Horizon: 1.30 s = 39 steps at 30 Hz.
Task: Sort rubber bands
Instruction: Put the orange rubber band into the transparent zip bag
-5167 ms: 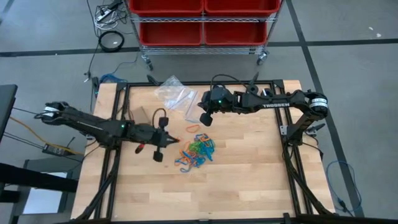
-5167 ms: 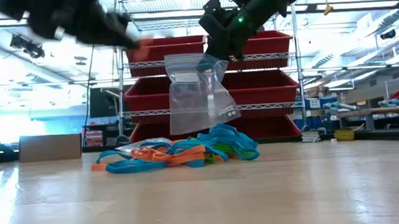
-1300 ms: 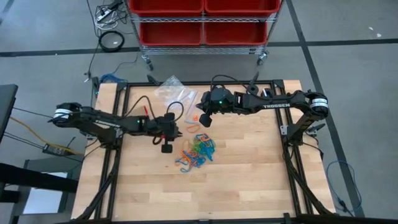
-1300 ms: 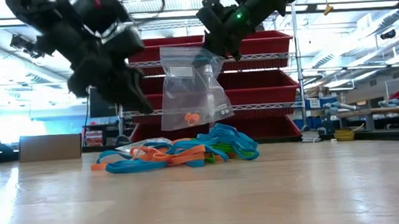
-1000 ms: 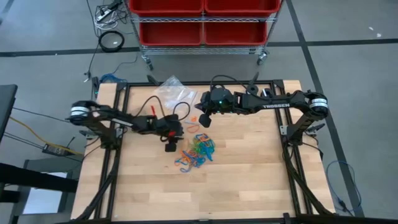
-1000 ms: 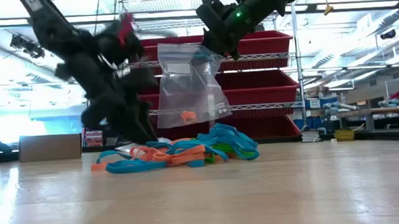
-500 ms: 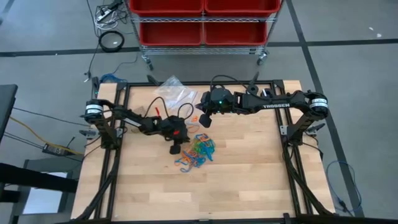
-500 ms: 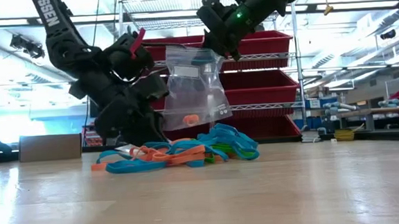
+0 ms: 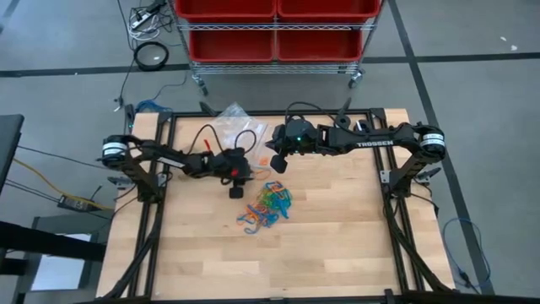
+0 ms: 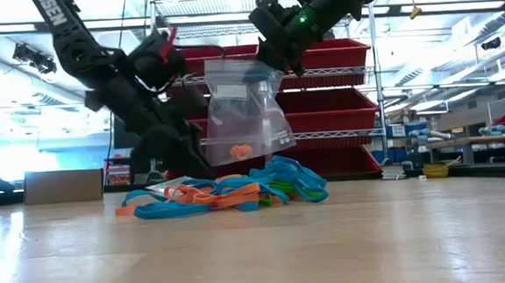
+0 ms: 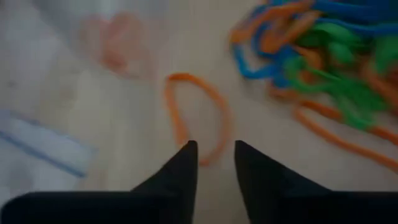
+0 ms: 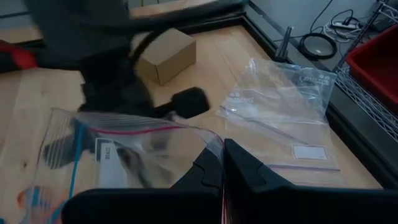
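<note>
Many thin, limp rubber bands (image 9: 268, 205) in orange, blue and green lay tangled mid-worktop. One orange loop (image 11: 198, 116) lay apart on the pale wood, just ahead of the left gripper (image 11: 214, 158), its dark tapered fingers slightly parted. The right gripper (image 12: 222, 163) pinched the rim of a clear, crinkled plastic bag (image 10: 242, 116) hanging above the heap.
</note>
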Each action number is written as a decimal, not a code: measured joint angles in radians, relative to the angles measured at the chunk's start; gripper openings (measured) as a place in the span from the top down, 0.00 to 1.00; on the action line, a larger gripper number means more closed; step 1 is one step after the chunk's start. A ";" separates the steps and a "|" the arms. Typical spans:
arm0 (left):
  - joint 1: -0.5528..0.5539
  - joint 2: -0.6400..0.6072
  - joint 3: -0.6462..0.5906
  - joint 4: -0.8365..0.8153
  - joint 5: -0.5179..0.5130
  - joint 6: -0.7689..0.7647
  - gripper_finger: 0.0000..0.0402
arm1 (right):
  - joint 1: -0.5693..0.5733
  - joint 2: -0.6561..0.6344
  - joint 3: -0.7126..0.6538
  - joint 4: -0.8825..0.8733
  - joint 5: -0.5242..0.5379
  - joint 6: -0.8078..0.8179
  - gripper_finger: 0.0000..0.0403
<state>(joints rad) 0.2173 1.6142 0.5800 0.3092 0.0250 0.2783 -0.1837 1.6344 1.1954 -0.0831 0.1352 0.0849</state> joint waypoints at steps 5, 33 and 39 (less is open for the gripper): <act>0.048 0.067 0.001 0.032 0.044 -0.040 0.48 | 0.000 0.000 0.000 0.001 0.000 0.000 1.00; 0.043 0.146 0.002 0.106 0.196 -0.046 0.99 | 0.000 0.000 0.000 0.013 -0.008 0.002 1.00; 0.005 -0.048 -0.006 -0.168 0.158 -0.023 1.00 | 0.000 0.000 0.000 0.015 -0.008 0.002 1.00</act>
<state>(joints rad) 0.2220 1.5660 0.5735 0.1408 0.1825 0.2558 -0.1837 1.6344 1.1954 -0.0685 0.1272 0.0864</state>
